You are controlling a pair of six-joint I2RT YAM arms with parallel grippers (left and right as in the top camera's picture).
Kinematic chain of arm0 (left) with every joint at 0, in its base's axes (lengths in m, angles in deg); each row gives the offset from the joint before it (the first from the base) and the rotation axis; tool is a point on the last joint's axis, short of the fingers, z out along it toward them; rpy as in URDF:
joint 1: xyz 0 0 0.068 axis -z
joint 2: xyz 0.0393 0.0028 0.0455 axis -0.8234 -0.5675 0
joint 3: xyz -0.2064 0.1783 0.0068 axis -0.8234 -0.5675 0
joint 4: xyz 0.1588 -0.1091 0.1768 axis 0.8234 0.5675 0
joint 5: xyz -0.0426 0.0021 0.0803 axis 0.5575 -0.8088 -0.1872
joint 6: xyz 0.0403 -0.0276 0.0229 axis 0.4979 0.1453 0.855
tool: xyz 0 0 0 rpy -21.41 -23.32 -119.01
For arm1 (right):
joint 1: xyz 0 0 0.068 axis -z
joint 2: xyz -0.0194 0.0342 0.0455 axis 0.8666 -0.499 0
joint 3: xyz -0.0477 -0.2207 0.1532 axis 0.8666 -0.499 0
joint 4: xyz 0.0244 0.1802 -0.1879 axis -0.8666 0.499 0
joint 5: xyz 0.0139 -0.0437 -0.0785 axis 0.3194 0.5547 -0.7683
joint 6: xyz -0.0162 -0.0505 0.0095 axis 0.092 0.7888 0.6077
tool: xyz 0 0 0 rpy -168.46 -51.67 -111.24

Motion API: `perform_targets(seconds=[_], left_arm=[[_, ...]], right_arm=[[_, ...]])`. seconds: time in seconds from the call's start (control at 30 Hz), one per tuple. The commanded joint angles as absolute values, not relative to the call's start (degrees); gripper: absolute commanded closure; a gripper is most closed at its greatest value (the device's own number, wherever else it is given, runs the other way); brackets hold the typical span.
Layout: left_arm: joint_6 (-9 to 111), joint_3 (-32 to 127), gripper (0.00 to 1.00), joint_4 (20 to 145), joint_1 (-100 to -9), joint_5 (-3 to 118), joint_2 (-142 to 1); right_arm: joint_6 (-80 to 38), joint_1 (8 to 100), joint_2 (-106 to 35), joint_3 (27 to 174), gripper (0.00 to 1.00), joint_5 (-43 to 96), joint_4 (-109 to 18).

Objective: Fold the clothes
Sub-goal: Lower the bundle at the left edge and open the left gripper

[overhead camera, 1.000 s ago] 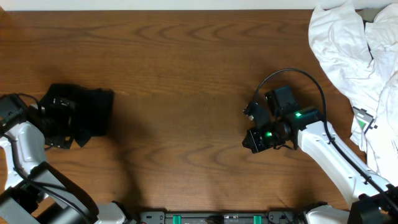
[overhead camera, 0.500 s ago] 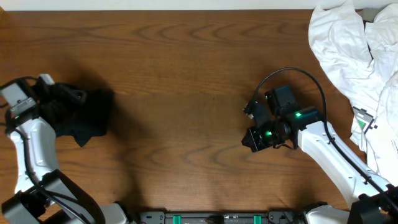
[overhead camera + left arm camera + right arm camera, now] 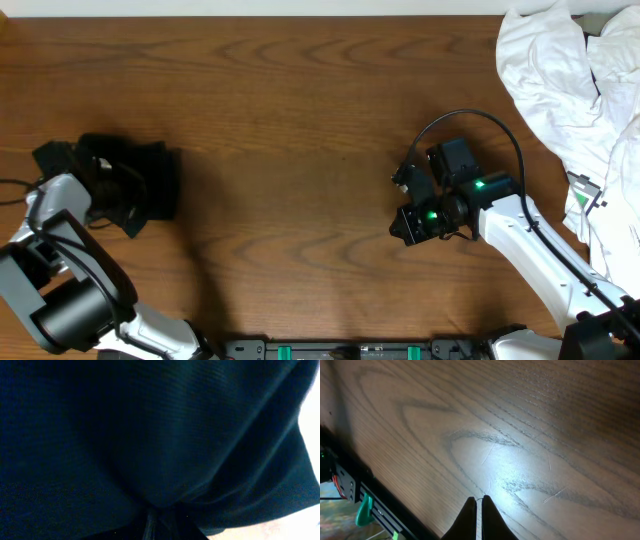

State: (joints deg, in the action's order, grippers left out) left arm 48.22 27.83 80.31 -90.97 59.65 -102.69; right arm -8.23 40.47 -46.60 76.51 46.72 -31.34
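Since half a second ago, the left arm has been swung down and back over the black garment (image 3: 150, 185), while the right arm has been left where it was; the garment's outline has been altered only slightly. The black garment is seen bunched at 9 o'clock on the table (image 3: 300, 120), near the left edge; in the left wrist view the frame is filled by its dark fabric, and the folds are drawn together to a point at 6 o'clock, where the left gripper (image 3: 156, 519) is seen clamped on the cloth. The right gripper (image 3: 477, 501) is held over bare wood at about 4 o'clock from the table's middle, well apart from the black garment; its fingers are pressed together with nothing between them. White garments (image 3: 555, 90) are heaped at 2 o'clock, along the right edge of the table.
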Motion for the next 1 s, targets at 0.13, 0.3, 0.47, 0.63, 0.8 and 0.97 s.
perform_targets(seconds=[0.13, 0.3, 0.47, 0.63, 0.8, 0.97], left_arm=[[46.84, 26.23, 0.84, 86.0, -95.39, 55.35, -110.16], [46.78, 26.14, 0.78, 83.24, -96.9, 55.35, -110.38], [44.7, 26.14, 0.73, 79.07, -98.67, 51.87, -110.38], [40.55, 26.14, 0.71, 74.26, -99.93, 49.25, -110.38], [40.59, 26.14, 0.71, 69.06, -100.02, 43.35, -110.38], [41.66, 26.14, 0.71, 65.74, -99.91, 40.9, -110.38]], right_arm=[[-8.8, 40.6, -46.67, 76.24, 0.95, 46.76, -31.84], [-8.8, 40.6, -46.67, 76.24, 0.95, 46.76, -31.82], [-8.8, 40.6, -46.67, 76.24, 0.95, 46.78, -31.78], [-8.82, 40.6, -46.67, 76.24, 0.95, 46.78, -31.8], [-8.84, 40.6, -46.67, 76.24, 0.95, 46.78, -31.8], [-9.06, 40.6, -46.67, 76.24, 0.95, 46.78, -32.04]])
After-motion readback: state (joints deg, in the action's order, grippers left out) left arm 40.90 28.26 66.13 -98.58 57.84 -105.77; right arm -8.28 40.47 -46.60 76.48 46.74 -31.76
